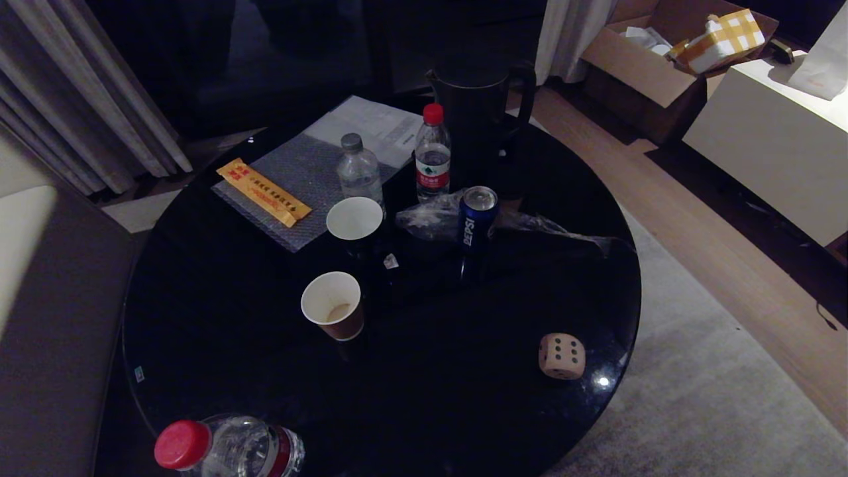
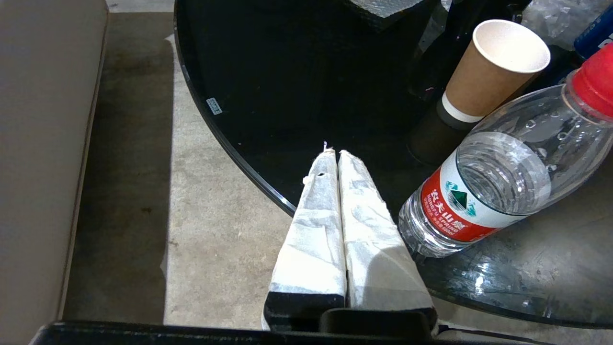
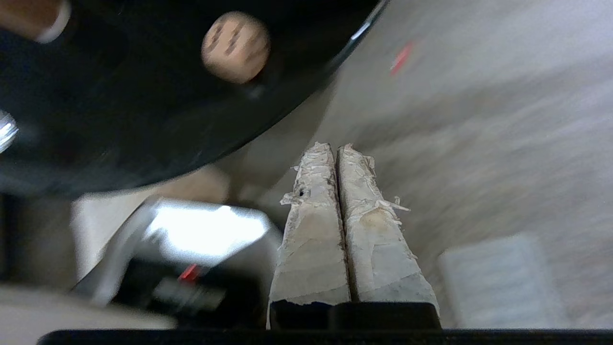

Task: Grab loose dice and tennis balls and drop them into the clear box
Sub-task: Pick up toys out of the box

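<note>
A beige die [image 1: 562, 356] with dark pips sits near the right front edge of the round black table [image 1: 212, 344]; the right wrist view shows the same die [image 3: 235, 46] as well. My right gripper [image 3: 334, 146] is shut and empty, held off the table's edge over the floor, well short of the die. At the table's near left edge my left gripper [image 2: 334, 153] is also shut and empty. Neither arm shows in the head view. No tennis balls and no clear box are in view.
On the table stand two paper cups [image 1: 333, 305] [image 1: 355, 220], a Pepsi can [image 1: 477, 216], upright water bottles [image 1: 432, 154] [image 1: 358, 169], a dark kettle [image 1: 480, 112], crumpled plastic [image 1: 430, 215] and an orange packet [image 1: 264, 191]. A water bottle [image 1: 225, 449] [image 2: 503, 177] stands at the near edge. A sofa [image 1: 46, 318] is left.
</note>
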You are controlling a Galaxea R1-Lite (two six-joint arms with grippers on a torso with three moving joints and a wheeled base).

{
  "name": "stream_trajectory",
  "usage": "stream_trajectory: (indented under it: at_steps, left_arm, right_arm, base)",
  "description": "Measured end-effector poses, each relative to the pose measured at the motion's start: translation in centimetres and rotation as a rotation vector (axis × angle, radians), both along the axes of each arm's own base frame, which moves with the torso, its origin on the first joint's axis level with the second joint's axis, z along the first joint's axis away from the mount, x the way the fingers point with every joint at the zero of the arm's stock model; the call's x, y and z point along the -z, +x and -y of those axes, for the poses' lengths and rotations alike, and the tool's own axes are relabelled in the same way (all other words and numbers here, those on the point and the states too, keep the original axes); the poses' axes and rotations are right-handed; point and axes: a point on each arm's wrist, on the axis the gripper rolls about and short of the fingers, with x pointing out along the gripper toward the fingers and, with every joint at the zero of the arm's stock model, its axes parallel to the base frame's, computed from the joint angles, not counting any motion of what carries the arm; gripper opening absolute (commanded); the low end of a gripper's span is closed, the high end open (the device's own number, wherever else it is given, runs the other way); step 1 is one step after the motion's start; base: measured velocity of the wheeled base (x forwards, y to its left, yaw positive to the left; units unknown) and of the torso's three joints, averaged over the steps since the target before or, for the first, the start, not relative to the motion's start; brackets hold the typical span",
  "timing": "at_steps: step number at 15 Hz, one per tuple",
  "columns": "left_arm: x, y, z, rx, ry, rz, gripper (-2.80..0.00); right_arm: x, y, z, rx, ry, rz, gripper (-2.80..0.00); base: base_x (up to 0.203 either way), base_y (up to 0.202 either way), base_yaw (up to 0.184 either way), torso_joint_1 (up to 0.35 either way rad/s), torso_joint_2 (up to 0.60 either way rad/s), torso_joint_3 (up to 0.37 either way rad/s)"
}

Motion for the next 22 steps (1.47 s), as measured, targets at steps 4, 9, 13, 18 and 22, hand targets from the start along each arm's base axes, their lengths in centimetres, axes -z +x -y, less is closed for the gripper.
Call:
stream_trajectory:
  at_steps: [4,9,13,18,22]
  left_arm:
    - [0.0,0.0,0.0,0.0,0.001,0.0,-2.8]
    - [0.0,0.0,0.0,0.0,0.001,0.0,-2.8]
    - [0.0,0.0,0.0,0.0,0.001,0.0,-2.8]
    - [0.0,0.0,0.0,0.0,0.001,0.0,-2.8]
    - [0.0,0.0,0.0,0.0,0.001,0.0,-2.8]
  right_arm:
    - [-1.0,5.2,-0.3,-0.099,0.083,-0.217,-2.8]
    - [-1.7,12.6,-2.6,-0.188,0.215,-0.354,-2.8]
    - [-1.3,16.0,-5.5,-0.266,0.192,-0.412,0.0]
    - [0.5,19.0,-7.7,-0.248,0.051,-0.475,0.0]
    - [0.4,20.9,-9.7,-0.27,0.012,-0.466,0.0]
  base:
    - [0.0,0.0,0.0,0.0,0.0,0.0]
    - [0.0,0.0,0.0,0.0,0.0,0.0]
    - [0.0,0.0,0.0,0.0,0.0,0.0]
    - [0.0,0.0,0.0,0.0,0.0,0.0]
    - [0.0,0.0,0.0,0.0,0.0,0.0]
